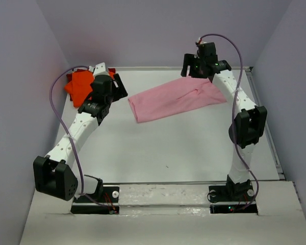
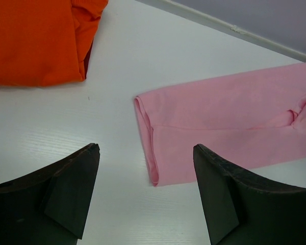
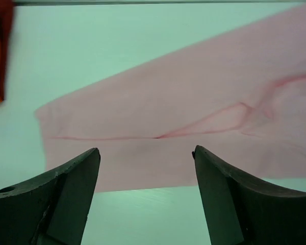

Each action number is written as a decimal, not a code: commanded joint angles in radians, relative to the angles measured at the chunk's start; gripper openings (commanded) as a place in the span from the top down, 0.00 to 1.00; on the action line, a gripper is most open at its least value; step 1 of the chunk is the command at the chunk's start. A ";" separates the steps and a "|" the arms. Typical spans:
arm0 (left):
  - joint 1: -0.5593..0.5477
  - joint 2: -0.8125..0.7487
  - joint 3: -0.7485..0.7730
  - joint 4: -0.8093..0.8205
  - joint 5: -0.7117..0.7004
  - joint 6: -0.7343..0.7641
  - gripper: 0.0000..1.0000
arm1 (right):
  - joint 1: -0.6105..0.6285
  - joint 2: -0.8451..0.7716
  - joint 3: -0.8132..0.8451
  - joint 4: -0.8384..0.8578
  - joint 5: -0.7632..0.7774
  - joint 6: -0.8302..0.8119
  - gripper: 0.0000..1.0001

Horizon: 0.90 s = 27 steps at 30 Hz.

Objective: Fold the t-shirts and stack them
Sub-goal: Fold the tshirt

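Note:
The light pink t-shirt point(image 1: 176, 98) lies folded into a long strip across the far middle of the table. It also shows in the left wrist view point(image 2: 229, 122) and the right wrist view point(image 3: 183, 112). The bright orange t-shirt point(image 1: 80, 87) lies folded at the far left, on top of the dark red one point(image 2: 86, 58), of which only edges show. My left gripper point(image 1: 118, 88) is open and empty, hovering between the orange shirt and the pink shirt's left end point(image 2: 145, 148). My right gripper point(image 1: 201, 71) is open and empty above the pink shirt's right part point(image 3: 145, 150).
Lilac walls close in the table at the back and both sides. A raised rail point(image 1: 265, 112) runs along the right edge, and another along the far edge point(image 2: 229, 29). Bare white table point(image 1: 168, 148) lies in front of the pink shirt.

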 commanded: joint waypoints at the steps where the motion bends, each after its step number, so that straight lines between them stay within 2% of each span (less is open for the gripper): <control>1: 0.028 -0.021 0.005 0.034 0.013 -0.003 0.16 | 0.144 -0.016 -0.106 0.178 -0.210 -0.051 0.20; 6: 0.083 -0.079 -0.016 0.055 -0.007 -0.006 0.16 | 0.215 0.103 -0.233 0.431 -0.466 0.100 0.20; 11: 0.086 -0.092 -0.024 0.060 -0.038 0.003 0.16 | 0.334 0.251 -0.129 0.436 -0.451 0.111 0.19; 15: 0.086 -0.060 -0.023 0.058 -0.009 -0.003 0.16 | 0.365 0.336 -0.035 0.416 -0.445 0.143 0.17; 27: 0.086 -0.057 -0.018 0.057 -0.009 0.000 0.16 | 0.416 0.401 0.056 0.407 -0.489 0.165 0.16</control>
